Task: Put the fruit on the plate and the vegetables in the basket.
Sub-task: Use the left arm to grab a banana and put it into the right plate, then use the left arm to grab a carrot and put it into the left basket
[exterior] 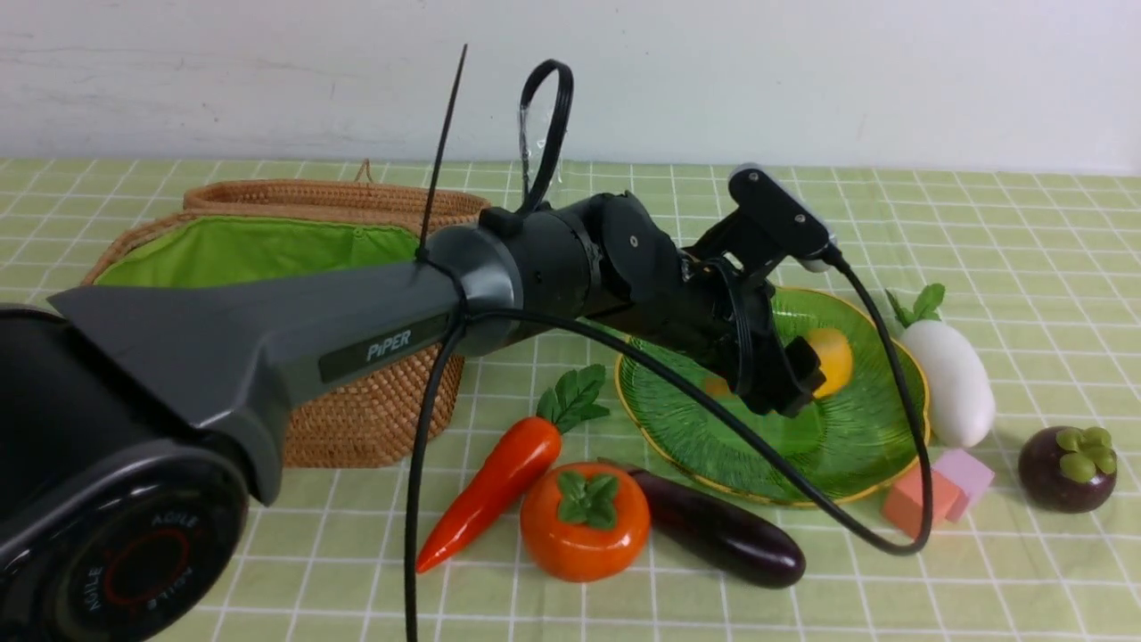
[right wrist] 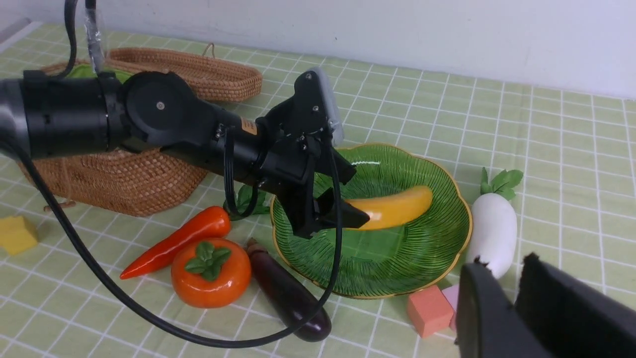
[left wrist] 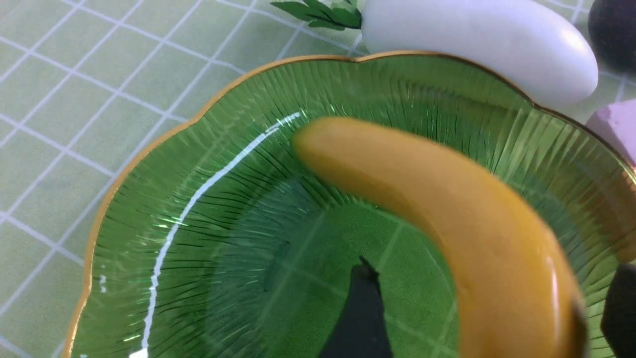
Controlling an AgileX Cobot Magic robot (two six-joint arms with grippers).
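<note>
The yellow banana (exterior: 829, 357) (left wrist: 447, 209) (right wrist: 397, 211) lies in the green plate (exterior: 829, 446) (left wrist: 198, 223). My left gripper (exterior: 793, 383) (left wrist: 489, 318) is open astride its near end, with a gap on each side. The persimmon (exterior: 584, 522), carrot (exterior: 495, 481) and eggplant (exterior: 722, 530) lie in front of the plate. The radish (exterior: 958, 383) and mangosteen (exterior: 1067, 468) sit to its right. The wicker basket (exterior: 374, 419) stands at the left, its lid back. My right gripper (right wrist: 502, 266) is held high, well away from the radish (right wrist: 492, 238), slightly open and empty.
An orange cube (exterior: 909, 499) and a pink cube (exterior: 967, 477) touch the plate's right front rim. A yellow cube (right wrist: 17, 233) lies in front of the basket. The left arm's cable (exterior: 713, 410) hangs across the plate.
</note>
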